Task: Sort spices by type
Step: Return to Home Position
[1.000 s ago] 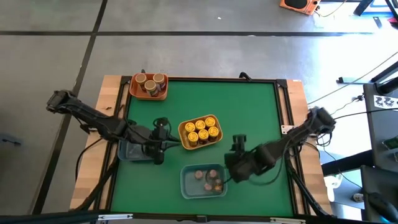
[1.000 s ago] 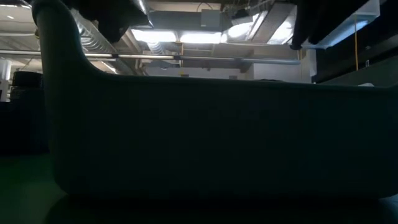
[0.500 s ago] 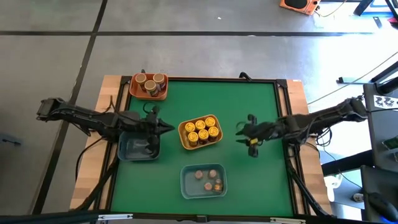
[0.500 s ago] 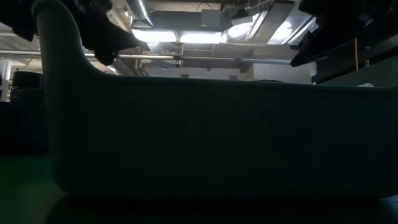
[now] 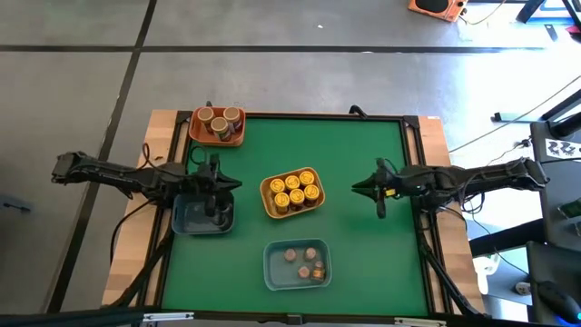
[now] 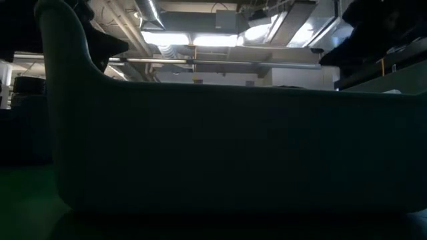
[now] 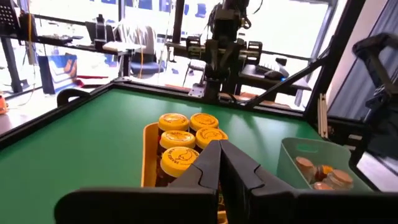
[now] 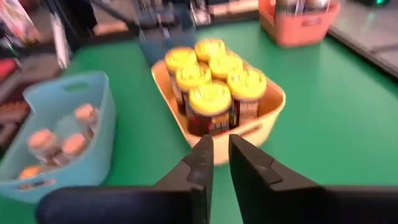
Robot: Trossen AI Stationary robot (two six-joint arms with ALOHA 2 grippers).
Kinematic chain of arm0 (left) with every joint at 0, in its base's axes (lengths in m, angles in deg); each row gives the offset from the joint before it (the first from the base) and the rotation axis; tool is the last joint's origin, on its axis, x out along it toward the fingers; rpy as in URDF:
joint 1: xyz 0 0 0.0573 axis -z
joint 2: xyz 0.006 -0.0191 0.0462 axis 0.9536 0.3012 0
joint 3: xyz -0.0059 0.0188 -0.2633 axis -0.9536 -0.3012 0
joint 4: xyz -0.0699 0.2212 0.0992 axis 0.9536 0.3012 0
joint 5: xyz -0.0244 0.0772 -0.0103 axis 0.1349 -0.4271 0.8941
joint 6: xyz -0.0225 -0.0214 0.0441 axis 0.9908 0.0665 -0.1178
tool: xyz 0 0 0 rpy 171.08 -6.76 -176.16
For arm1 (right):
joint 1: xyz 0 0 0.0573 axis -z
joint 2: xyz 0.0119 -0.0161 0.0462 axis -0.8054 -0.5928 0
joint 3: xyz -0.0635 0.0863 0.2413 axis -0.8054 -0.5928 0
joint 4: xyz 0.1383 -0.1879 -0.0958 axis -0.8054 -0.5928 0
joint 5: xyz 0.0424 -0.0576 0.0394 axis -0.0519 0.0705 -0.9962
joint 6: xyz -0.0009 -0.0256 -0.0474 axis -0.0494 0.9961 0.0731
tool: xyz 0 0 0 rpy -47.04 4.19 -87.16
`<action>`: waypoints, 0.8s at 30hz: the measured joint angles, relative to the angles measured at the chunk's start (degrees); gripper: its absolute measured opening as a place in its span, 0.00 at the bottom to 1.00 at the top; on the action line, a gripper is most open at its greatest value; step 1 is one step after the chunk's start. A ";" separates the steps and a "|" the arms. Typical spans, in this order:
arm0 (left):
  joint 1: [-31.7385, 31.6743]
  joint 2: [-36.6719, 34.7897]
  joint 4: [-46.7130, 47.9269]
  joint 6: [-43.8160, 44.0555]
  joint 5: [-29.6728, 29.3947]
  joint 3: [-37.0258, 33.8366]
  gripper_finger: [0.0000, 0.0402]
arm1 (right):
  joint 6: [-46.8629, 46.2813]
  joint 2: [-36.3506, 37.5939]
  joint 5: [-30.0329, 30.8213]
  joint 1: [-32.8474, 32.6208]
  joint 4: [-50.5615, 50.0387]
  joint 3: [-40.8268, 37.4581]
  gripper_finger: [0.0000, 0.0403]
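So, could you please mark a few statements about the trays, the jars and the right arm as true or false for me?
1. The yellow tray holds six yellow-lidded jars. True.
2. The orange tray stands in the middle of the table. False: it sits at a corner on the left arm's side; the yellow tray is in the middle.
3. The right gripper holds a jar. False: nothing is between its fingers.
4. The jars in the orange tray have tan lids. True.
5. One jar stands loose on the green mat. False: every jar in view is in a tray.
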 joint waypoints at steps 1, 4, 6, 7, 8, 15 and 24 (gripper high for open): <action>-0.01 -1.13 0.08 0.07 -0.03 -0.61 0.01 | -0.02 1.02 -0.02 0.00 1.21 -0.62 0.11; 0.00 -4.32 0.11 0.11 -0.07 -2.18 0.01 | -0.30 3.57 0.17 -0.02 2.39 -2.48 0.07; 0.00 -6.43 0.11 0.07 -0.13 -3.28 0.01 | -0.37 5.03 0.45 -0.11 4.33 -3.79 0.06; 0.00 -7.38 0.13 0.05 -0.19 -3.78 0.01 | -0.41 5.83 0.49 -0.11 5.14 -4.26 0.05; 0.00 -8.31 0.07 0.05 -0.24 -4.39 0.00 | -0.39 6.63 0.59 -0.11 5.91 -4.74 0.04; 0.00 -14.98 3.56 -0.33 -0.80 -7.07 0.01 | -0.51 11.80 4.07 -0.11 7.54 -7.90 0.03; 0.00 -25.46 12.79 -3.56 -1.62 -7.00 0.01 | -0.54 19.73 5.12 -0.11 7.78 -11.91 0.03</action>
